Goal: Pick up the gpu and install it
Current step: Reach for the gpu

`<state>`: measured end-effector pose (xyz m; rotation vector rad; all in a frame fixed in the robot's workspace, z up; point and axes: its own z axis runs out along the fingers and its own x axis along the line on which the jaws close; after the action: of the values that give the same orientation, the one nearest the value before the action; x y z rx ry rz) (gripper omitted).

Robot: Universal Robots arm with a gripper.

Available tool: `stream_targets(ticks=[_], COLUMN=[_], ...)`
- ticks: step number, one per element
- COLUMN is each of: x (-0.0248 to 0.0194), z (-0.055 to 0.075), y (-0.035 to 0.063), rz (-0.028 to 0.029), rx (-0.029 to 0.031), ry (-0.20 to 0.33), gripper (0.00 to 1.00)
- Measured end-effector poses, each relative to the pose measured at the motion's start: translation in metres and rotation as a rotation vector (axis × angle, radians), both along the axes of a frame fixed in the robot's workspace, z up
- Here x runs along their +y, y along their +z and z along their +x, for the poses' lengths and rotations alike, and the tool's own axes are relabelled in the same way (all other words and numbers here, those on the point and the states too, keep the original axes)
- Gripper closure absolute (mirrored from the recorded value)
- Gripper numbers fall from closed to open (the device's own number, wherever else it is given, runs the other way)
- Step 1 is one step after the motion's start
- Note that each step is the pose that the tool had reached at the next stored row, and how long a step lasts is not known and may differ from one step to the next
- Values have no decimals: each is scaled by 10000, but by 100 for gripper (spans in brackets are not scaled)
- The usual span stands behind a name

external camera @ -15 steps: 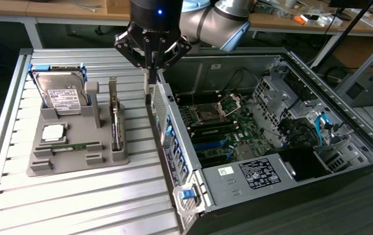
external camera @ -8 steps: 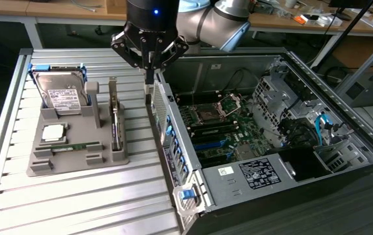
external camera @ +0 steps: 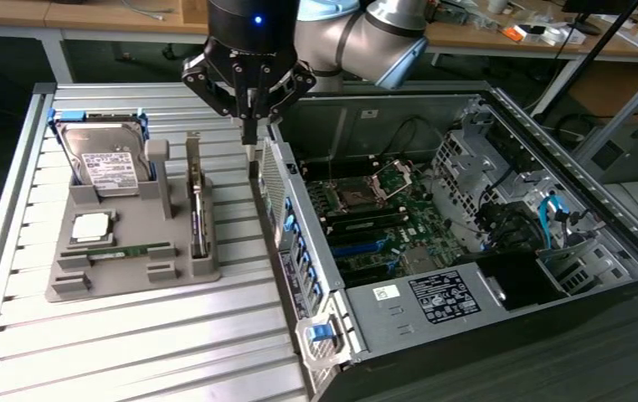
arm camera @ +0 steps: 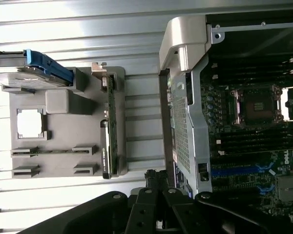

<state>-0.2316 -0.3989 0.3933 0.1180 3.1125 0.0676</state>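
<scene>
On the slatted bench (external camera: 129,352), the gpu (external camera: 196,209) sits unpicked along one edge of the grey tray (external camera: 118,280); the gripper (external camera: 249,149) hovers near, jaws closed, empty.

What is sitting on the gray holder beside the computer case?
The gray holder carries a hard drive, a processor chip, a green memory stick and the gpu standing on edge. The gpu's lower edge is hidden in its slot.
</scene>
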Motion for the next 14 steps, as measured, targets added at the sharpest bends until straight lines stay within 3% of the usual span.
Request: stream_targets(ticks=[14], x=[0], z=[-107], y=[0], rz=[0], rx=[0], ry=[0], gripper=[89])
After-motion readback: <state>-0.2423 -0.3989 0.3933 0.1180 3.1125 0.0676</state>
